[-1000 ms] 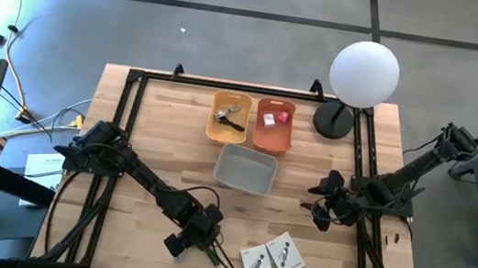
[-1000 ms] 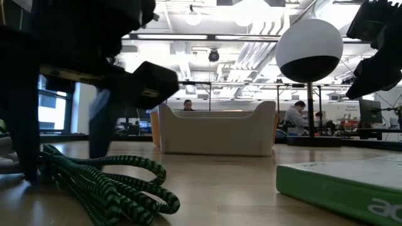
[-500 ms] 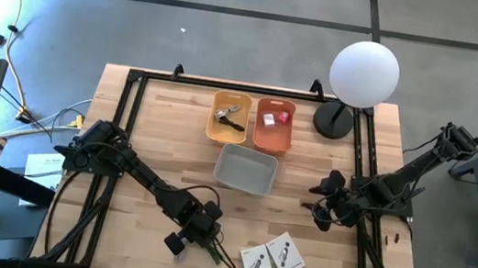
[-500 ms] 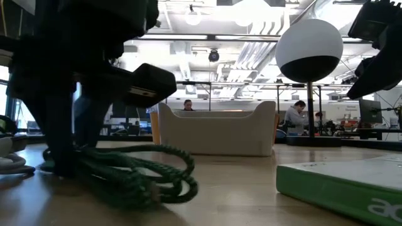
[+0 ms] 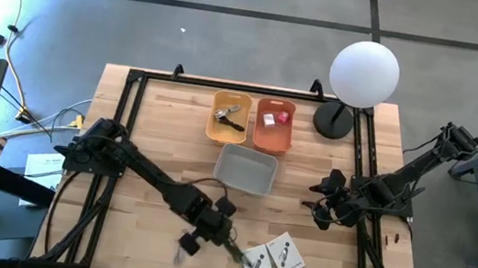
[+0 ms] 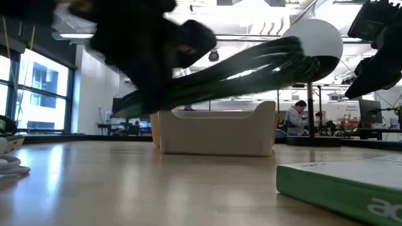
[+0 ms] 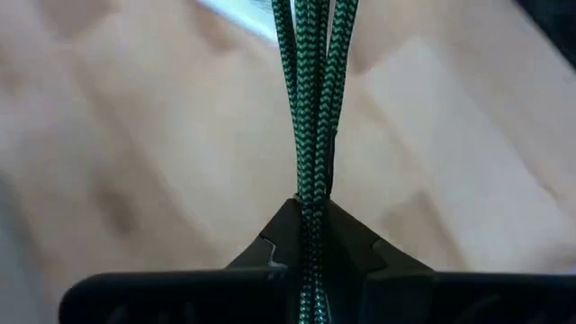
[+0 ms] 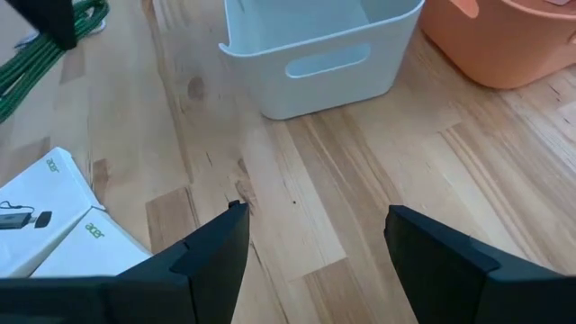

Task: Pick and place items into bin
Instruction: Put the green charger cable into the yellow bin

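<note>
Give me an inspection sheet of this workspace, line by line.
Surface: wooden table, black frame around it.
Job's things: green braided cord lifted off the table; two white packets at the near edge; empty grey bin; yellow bin and orange bin hold small bits.
Clutter: globe lamp.
Grippers: left gripper shut on the cord; right gripper open, waiting at the right edge.
Cables: loose wires on the floor, left.
Surroundings: people at desks behind.

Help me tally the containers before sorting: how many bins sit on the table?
3. A yellow bin and an orange bin sit side by side at the far edge; a grey bin sits just in front of them, mid-table.
</note>
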